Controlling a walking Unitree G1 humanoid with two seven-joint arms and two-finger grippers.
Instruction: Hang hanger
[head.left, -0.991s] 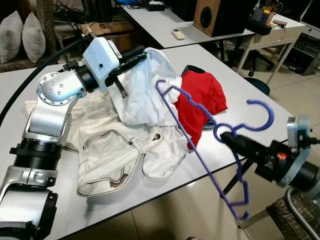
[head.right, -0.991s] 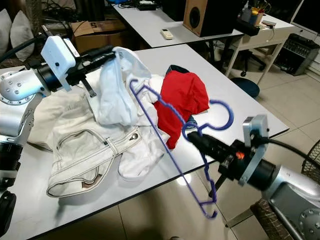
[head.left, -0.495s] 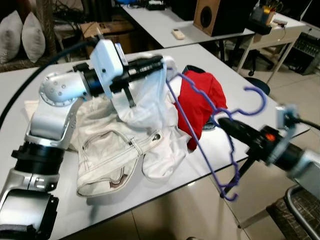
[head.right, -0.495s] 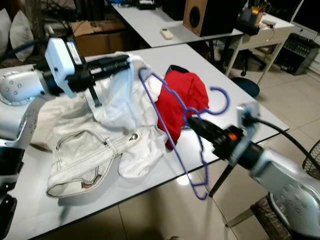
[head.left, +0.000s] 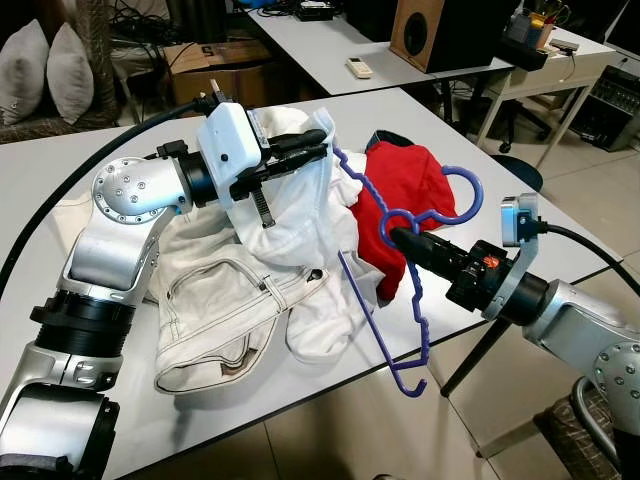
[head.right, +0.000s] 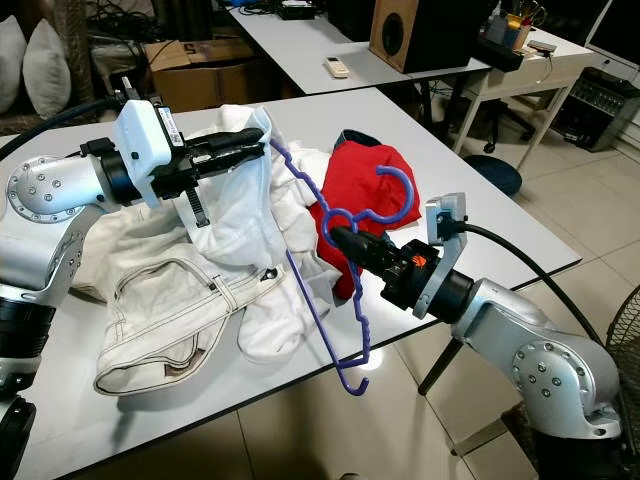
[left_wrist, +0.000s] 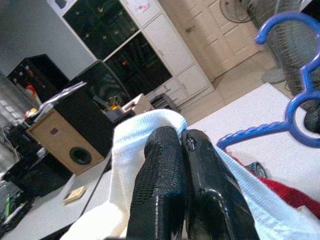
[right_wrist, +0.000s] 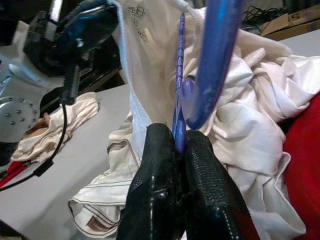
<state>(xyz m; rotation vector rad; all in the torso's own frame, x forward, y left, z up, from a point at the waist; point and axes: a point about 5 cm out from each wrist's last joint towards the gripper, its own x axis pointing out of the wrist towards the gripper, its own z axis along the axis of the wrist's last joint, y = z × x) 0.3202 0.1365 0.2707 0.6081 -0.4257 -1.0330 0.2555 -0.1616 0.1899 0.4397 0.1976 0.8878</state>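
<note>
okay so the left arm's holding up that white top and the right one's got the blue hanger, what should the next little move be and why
Probably ease the right gripper leftward, so the upper shoulder tip of the blue plastic hanger slides further into the opening of the white garment. The left gripper is shut on that garment's top edge, holding it lifted off the white table, and the hanger's tip already sits inside that held edge.

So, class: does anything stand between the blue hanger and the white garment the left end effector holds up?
Nothing visible does. The blue hanger, clamped in the right end effector, has its upper end inside the white garment.
</note>
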